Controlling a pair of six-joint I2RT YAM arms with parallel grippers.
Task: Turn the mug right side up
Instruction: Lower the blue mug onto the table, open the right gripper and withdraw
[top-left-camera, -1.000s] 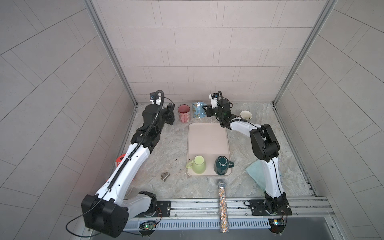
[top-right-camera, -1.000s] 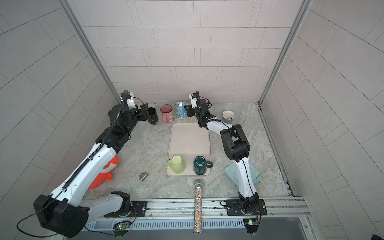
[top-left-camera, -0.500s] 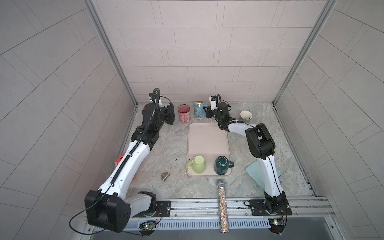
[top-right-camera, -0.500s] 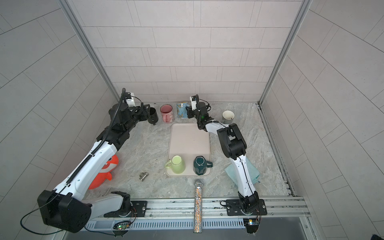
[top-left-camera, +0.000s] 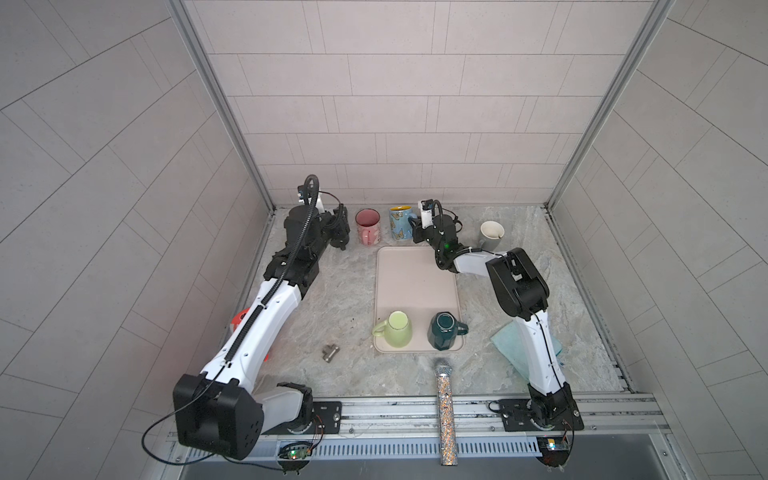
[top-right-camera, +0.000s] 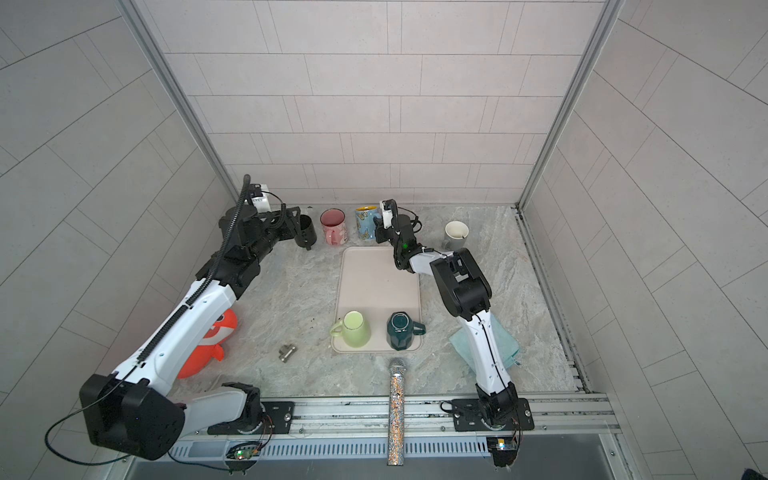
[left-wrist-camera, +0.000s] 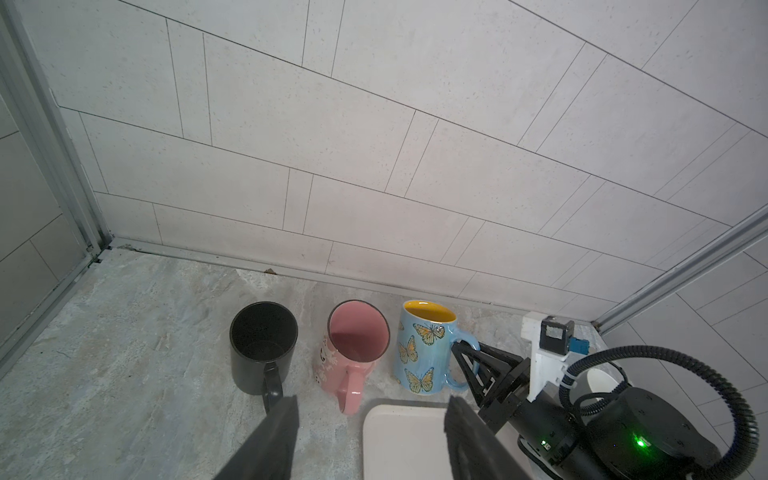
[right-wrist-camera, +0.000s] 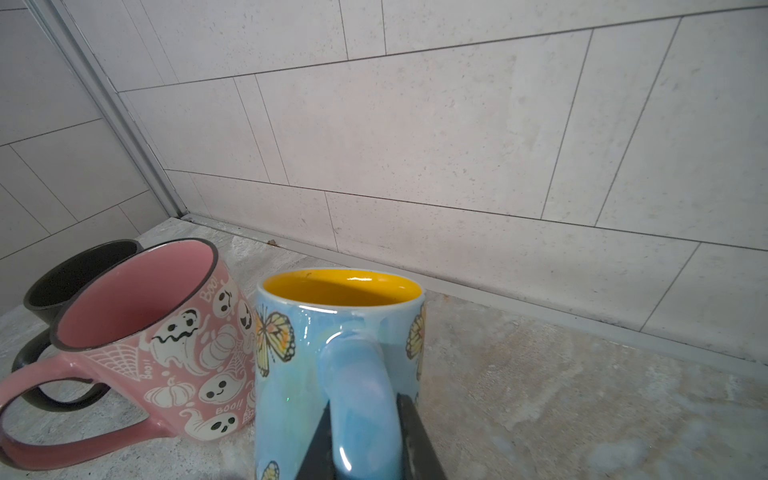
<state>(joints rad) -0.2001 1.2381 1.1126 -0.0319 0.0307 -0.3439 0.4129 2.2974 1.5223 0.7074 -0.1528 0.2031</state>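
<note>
Right gripper (right-wrist-camera: 365, 440): jaws narrow, clamped on either side of the handle of the blue butterfly mug (right-wrist-camera: 332, 332), which stands upright on the table by the back wall, mouth up. Left gripper (left-wrist-camera: 370, 415): jaws well apart and empty, with one finger just short of the black mug's (left-wrist-camera: 262, 345) handle. The pink mug (left-wrist-camera: 357, 340) stands between the black and blue mugs, close to both. Behind the right arm is a grey mug (top-left-camera: 491, 235), upright. On the tray's (top-left-camera: 415, 282) near end, a green mug (top-left-camera: 398, 330) and a teal mug (top-left-camera: 442, 331) sit bottom up. Compared with a second ago, the blue mug has been tipped upright, the other mugs are unmoved, the right elbow has swung slightly inward, and the left wrist has drawn back a little.
</note>
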